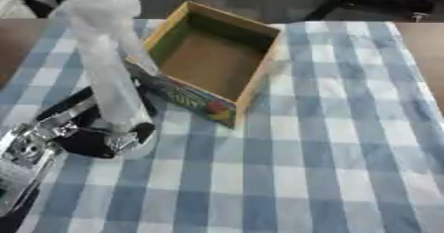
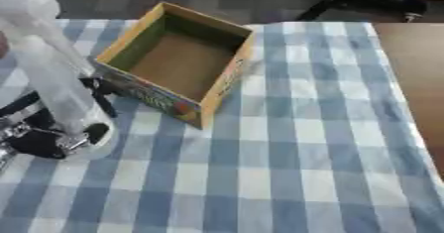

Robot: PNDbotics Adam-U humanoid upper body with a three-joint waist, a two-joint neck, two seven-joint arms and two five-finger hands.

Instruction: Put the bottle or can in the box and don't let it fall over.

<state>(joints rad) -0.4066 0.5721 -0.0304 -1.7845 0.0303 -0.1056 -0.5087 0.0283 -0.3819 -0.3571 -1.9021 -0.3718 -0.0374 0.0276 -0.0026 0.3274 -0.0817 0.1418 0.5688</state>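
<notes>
Bottle (image 1: 108,73) upright, left hand (image 1: 83,135) gripping, box (image 1: 208,61) beside

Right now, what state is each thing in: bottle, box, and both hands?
Clear plastic bottle: upright, outside the box, just left of it, base near the tablecloth.
Cardboard box: open at the top, empty, sitting flat on the checked tablecloth.
Left hand: fingers curled round the bottle's base.
Right hand: not in view.
</notes>
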